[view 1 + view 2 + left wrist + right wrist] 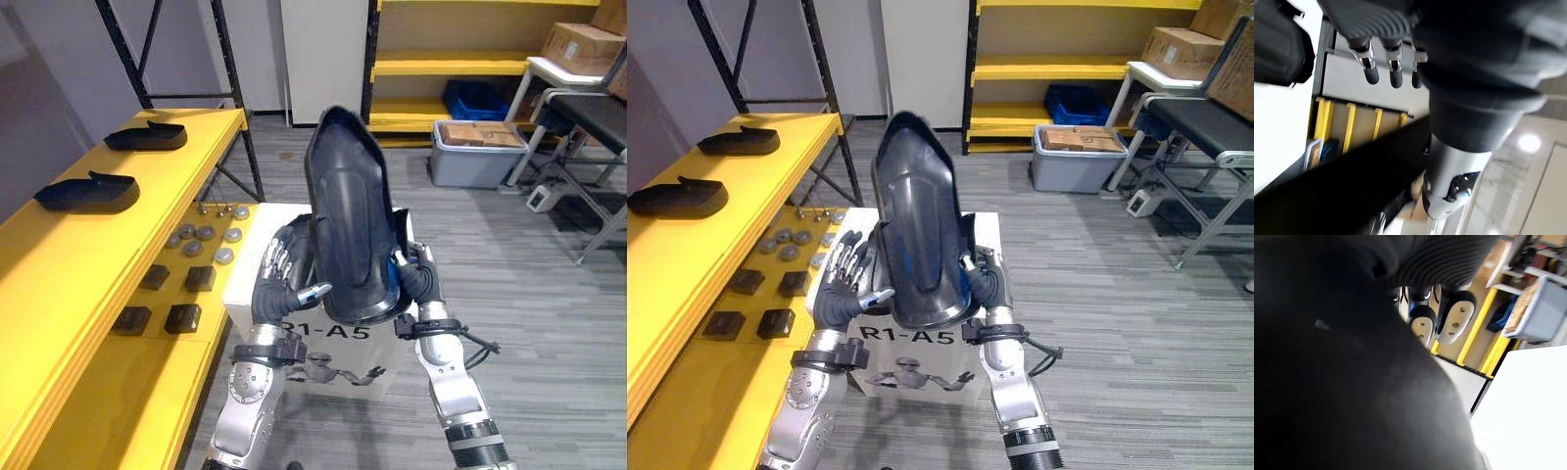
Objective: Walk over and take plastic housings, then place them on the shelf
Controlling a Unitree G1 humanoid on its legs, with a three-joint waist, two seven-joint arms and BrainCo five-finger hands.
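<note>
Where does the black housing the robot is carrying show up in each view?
Left eye view: housing upright at centre.
Right eye view: housing just left of centre.
Left wrist view: housing, probably the dark band crossing the yellow shelving.
Right wrist view: housing, the large dark mass nearest the camera.
Shared landmark: that yellow shelving, at the back.

A housing point(345, 220) stands upright between the left hand point(284, 276) and right hand point(419, 279), above a box point(382, 345). Two more housings point(86, 193) lie on the shelf point(59, 269) at left. A bin point(475, 157) sits behind, right.
</note>
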